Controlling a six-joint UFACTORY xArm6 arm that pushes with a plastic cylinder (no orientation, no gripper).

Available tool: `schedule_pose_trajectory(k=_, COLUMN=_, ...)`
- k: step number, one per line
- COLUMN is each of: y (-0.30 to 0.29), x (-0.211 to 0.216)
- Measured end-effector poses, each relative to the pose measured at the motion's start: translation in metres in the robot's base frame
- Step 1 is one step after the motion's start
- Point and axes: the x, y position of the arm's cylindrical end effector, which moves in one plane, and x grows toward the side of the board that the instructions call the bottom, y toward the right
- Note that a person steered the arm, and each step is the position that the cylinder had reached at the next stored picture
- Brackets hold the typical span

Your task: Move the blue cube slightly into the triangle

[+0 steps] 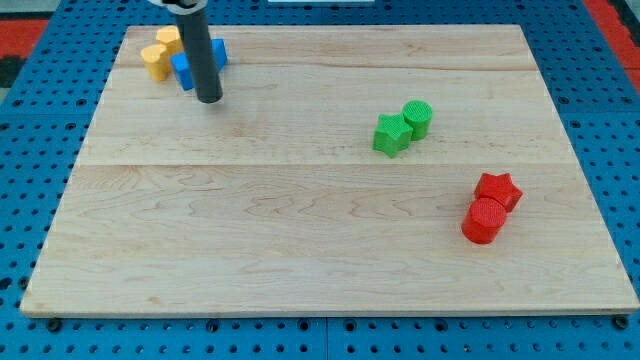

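My tip rests on the wooden board near the view's top left, holding nothing, just below a blue block that the rod partly hides. More blue shows on the rod's right, possibly the triangle, with two yellow blocks touching at the left. A green star and green cylinder sit right of centre; a red star and red cylinder lie lower right.
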Motion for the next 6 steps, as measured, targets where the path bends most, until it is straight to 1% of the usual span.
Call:
schedule_pose_trajectory(k=1, y=-0.018, x=0.001)
schedule_pose_trajectory(k=2, y=-0.041, x=-0.009)
schedule_pose_trajectory(k=3, y=-0.039, x=-0.008)
schedule_pose_trajectory(k=4, y=-0.034, x=-0.013)
schedule_pose_trajectory(k=5, y=0.003, x=-0.013)
schedule_pose_trajectory(k=6, y=0.028, x=-0.014)
